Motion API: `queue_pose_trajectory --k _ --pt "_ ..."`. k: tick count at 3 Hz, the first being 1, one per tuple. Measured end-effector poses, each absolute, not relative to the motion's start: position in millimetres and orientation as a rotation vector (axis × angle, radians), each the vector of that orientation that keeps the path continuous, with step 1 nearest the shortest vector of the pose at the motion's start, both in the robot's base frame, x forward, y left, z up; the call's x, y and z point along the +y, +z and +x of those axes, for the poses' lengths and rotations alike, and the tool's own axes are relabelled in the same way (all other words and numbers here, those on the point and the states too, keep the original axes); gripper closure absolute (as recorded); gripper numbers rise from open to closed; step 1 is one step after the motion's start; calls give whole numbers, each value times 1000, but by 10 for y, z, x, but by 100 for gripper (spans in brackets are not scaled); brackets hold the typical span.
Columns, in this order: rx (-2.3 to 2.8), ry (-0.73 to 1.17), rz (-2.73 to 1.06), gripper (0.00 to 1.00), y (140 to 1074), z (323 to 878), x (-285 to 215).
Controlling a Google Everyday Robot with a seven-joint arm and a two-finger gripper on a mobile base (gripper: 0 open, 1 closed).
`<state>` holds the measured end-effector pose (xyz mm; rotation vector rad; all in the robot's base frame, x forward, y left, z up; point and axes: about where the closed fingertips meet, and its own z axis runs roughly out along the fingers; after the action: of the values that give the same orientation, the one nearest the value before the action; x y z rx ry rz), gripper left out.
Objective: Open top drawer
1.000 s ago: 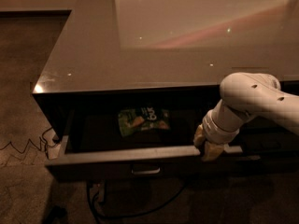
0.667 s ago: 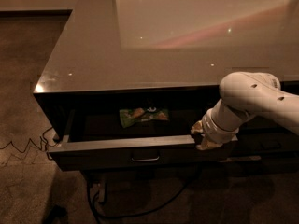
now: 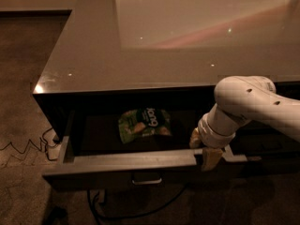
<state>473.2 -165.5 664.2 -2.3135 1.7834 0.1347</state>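
The top drawer (image 3: 122,163) is pulled out from under the glossy countertop (image 3: 93,55). Its dark front has a small metal loop handle (image 3: 146,178) at centre. A green snack bag (image 3: 144,123) lies on the drawer's floor. My gripper (image 3: 202,149), on a white arm (image 3: 248,104) coming in from the right, sits at the right end of the drawer's front wall. One yellowish finger (image 3: 194,137) is inside the drawer and the other is outside, so they loosely straddle the top edge of the front wall.
Dark drawers of the neighbouring column (image 3: 274,146) lie behind the arm on the right. Black cables (image 3: 28,146) trail on the carpet left of the cabinet and loop under the drawer (image 3: 136,213). Open carpet lies to the left.
The drawer front has come further out towards the camera and more of the snack bag shows. The gripper moved out with it, still on the front wall.
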Motion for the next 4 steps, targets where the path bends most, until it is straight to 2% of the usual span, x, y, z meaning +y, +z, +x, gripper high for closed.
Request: queue_pose_trajectory --k 1,3,4 --pt "1776 86 -2354 0 6682 4382 -1605" --pt "1771 67 -2338 0 6732 4367 -1613" --pt "1754 -40 -2338 0 6941 4359 -1575"
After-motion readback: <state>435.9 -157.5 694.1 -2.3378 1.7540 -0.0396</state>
